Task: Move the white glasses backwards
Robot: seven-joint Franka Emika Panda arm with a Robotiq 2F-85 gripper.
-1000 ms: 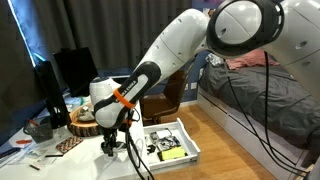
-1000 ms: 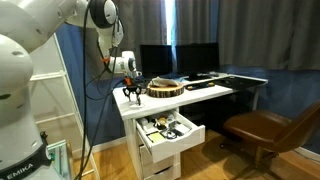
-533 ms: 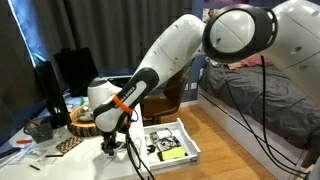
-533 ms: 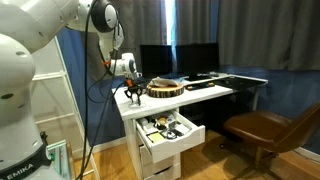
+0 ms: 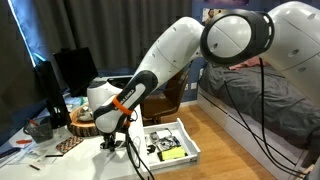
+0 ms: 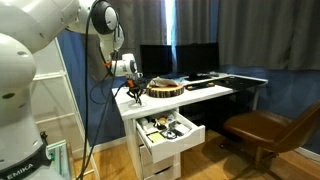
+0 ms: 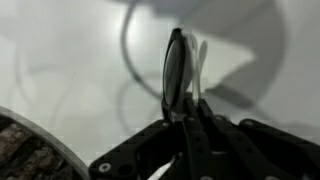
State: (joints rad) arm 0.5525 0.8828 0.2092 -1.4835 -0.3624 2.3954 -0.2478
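The pincer is clamped on the white glasses, which stand edge-on beyond its tips over the worktop. A wooden slab lies beside it.

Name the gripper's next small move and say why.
Probably carry the white glasses backwards, low over the desk, before setting them down. In the wrist view the gripper appears shut on their frame, with the lens edge-on, and a shadow beneath suggests they are lifted. The wooden slab lies close, so steer clear of it.
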